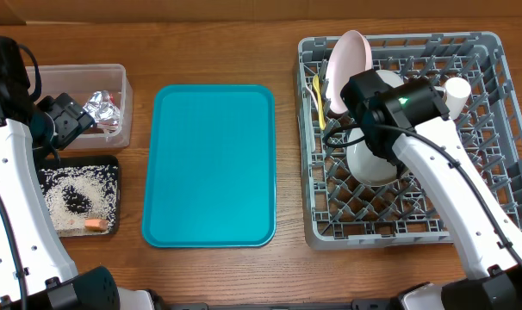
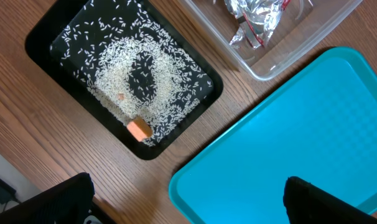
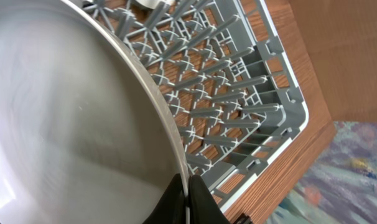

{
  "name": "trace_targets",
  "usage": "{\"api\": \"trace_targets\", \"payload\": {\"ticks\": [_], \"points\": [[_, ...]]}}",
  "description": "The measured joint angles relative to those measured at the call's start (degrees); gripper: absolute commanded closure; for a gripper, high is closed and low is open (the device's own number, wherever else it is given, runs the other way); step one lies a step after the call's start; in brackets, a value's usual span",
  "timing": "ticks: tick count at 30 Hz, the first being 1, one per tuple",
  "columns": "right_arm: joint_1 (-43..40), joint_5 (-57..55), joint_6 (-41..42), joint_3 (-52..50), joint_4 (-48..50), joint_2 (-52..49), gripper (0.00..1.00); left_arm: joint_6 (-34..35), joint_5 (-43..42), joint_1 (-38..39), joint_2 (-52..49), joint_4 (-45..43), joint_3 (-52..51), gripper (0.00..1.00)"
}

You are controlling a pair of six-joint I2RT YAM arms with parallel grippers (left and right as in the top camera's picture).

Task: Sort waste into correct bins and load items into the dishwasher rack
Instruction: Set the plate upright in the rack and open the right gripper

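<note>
My right gripper (image 3: 188, 200) is shut on the rim of the white plate (image 3: 70, 112), which it holds over the grey dishwasher rack (image 3: 238, 93). From overhead, that plate (image 1: 373, 164) is inside the rack (image 1: 494, 129), under the right gripper (image 1: 343, 129). A pale plate (image 1: 351, 58) stands upright at the rack's back left, next to a yellow fork (image 1: 317, 96). A white cup (image 1: 457, 89) is further right. My left gripper (image 2: 188, 205) is open and empty, above where the clear tub meets the black tray. Rice (image 2: 123, 62) and an orange cube (image 2: 139, 129) lie in the black tray (image 2: 39, 37). The clear tub (image 2: 313, 31) holds foil (image 2: 254, 15) and a red packet (image 2: 255, 38).
The flat teal tray (image 1: 211, 164) lies between the bins and the rack. The clear tub (image 1: 121, 82) sits behind the black tray (image 1: 114, 164) at the table's left. My left gripper (image 1: 67, 120) hovers at their boundary. Bare wood borders the rack's front.
</note>
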State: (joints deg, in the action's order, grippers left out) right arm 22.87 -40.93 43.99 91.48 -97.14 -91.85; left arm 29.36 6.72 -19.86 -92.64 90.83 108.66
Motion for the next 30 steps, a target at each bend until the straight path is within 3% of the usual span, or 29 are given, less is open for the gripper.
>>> {"api": "trace_targets", "payload": {"ticks": [22, 24, 25, 27, 28, 30], "points": [[3.8, 0.7, 1.4, -2.6, 0.2, 0.0, 0.94, 0.0, 0.0, 0.0, 0.0, 0.0, 0.0, 0.0], [4.9, 0.6, 1.4, -2.6, 0.3, 0.0, 0.87, 0.0, 0.0, 0.0, 0.0, 0.0, 0.0, 0.0], [5.5, 0.7, 1.5, -2.6, 0.3, 0.0, 0.76, 0.0, 0.0, 0.0, 0.0, 0.0, 0.0, 0.0], [7.3, 1.2, 1.6, -2.6, 0.5, 0.0, 0.4, 0.0, 0.0, 0.0, 0.0, 0.0, 0.0, 0.0], [8.1, 1.6, 1.8, -2.6, 0.5, 0.1, 0.11, 0.0, 0.0, 0.0, 0.0, 0.0, 0.0, 0.0], [9.5, 2.7, 2.0, -2.6, 0.5, 0.1, 0.0, 0.0, 0.0, 0.0, 0.0, 0.0, 0.0, 0.0]]}}
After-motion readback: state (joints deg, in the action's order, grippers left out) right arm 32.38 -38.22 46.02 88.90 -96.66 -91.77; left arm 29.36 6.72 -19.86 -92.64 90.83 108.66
